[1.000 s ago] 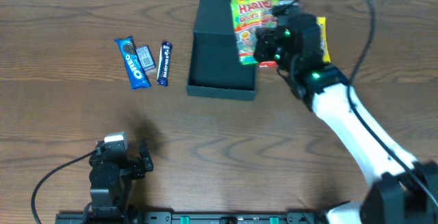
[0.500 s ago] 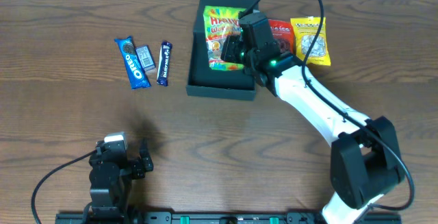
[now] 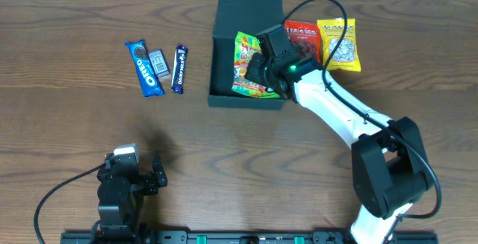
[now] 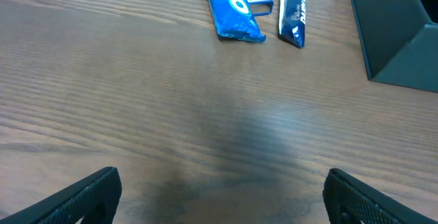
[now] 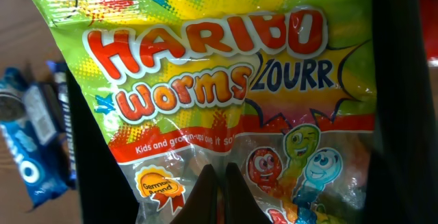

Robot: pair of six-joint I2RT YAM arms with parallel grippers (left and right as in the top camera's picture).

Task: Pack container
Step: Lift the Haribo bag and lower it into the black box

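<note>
The dark teal container [image 3: 221,99] stands at the back centre with its lid [image 3: 249,9] open behind it. My right gripper [image 3: 258,71] is over its inside, shut on a green Haribo worms bag [image 3: 246,66] that hangs into the box; the bag fills the right wrist view [image 5: 226,87], with the fingertips [image 5: 220,183] pinched on it. My left gripper [image 4: 219,196] is open and empty near the table's front left. An Oreo packet [image 3: 143,67], a small grey packet [image 3: 157,63] and a dark blue bar [image 3: 178,69] lie left of the box.
A red snack bag [image 3: 302,38] and a yellow snack bag [image 3: 339,44] lie right of the container, partly under my right arm. The Oreo packet [image 4: 229,8] and blue bar [image 4: 293,11] show far ahead in the left wrist view, with the container's corner [image 4: 400,46].
My right gripper has carried the Haribo bag leftward from beside the lid, then down and forward into the container. The left arm has not moved.
</note>
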